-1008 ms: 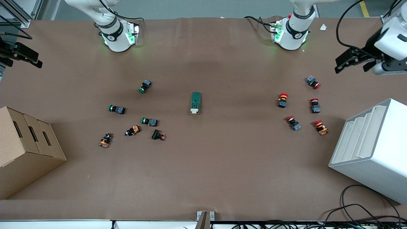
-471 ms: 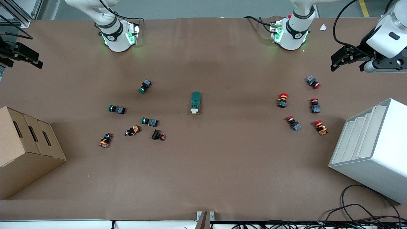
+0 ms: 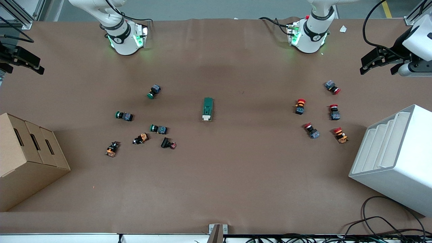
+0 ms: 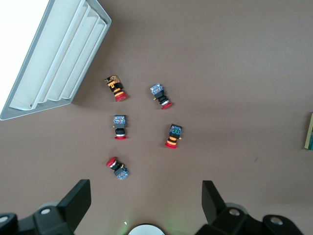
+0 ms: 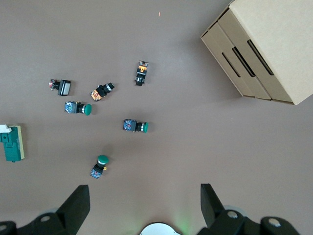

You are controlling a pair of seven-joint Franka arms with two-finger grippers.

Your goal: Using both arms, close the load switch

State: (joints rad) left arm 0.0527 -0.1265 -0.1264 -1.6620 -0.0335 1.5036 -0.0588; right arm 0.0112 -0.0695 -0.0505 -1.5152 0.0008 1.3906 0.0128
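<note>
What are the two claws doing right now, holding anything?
Left gripper: fingers open, holding nothing, up over the table near the red buttons.
Right gripper: fingers open, holding nothing, up over the table near the green buttons.

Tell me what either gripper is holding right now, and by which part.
Nothing is held. The left gripper and right gripper are both open and empty.

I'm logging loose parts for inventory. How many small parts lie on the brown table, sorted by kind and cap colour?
Red-capped push buttons: 5
Green-capped push buttons: 3
Other small black or orange-and-black buttons: 3
Dark green rectangular load switch with cream lever: 1
Total: 12
</note>
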